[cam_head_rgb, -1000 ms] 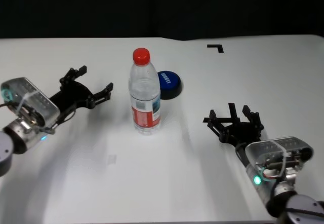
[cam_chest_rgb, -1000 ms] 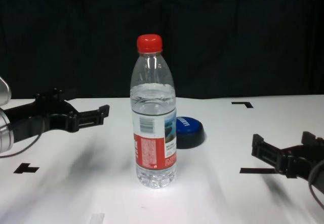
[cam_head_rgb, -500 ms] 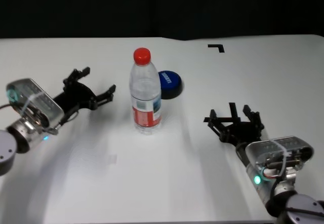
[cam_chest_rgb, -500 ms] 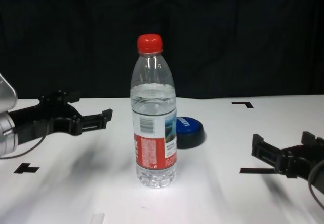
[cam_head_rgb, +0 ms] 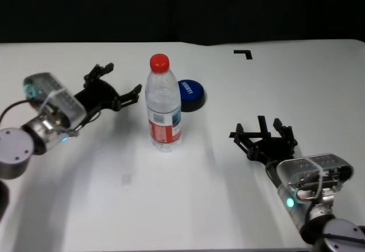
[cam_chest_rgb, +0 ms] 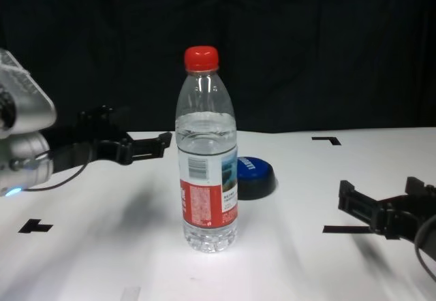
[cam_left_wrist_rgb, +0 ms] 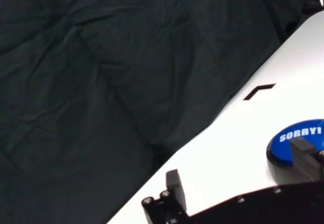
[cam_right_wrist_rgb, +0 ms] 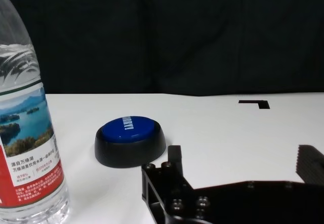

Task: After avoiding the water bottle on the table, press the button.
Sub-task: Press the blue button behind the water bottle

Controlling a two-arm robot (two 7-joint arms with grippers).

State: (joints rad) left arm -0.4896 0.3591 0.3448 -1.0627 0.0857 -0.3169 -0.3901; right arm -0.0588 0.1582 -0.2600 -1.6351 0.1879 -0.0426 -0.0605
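Observation:
The water bottle (cam_head_rgb: 163, 106), clear with a red cap and a red, white and blue label, stands upright mid-table (cam_head_rgb: 171, 200). It also shows in the chest view (cam_chest_rgb: 208, 158) and the right wrist view (cam_right_wrist_rgb: 25, 133). The blue dome button (cam_head_rgb: 191, 92) sits just behind and to the right of it, and shows in the chest view (cam_chest_rgb: 255, 173) and both wrist views (cam_left_wrist_rgb: 298, 143) (cam_right_wrist_rgb: 129, 135). My left gripper (cam_head_rgb: 120, 81) is open and empty, just left of the bottle's upper part, not touching it. My right gripper (cam_head_rgb: 262, 129) is open and empty, low at the near right.
Black tape marks lie on the white table: a corner at the far right (cam_head_rgb: 244, 53), a T near the left front (cam_chest_rgb: 34, 226). A dark curtain closes the back. A small pale mark (cam_head_rgb: 126, 178) lies in front of the bottle.
My left gripper has moved right and farther back, from the table's left side to close beside the bottle. The right arm, bottle and button have not moved.

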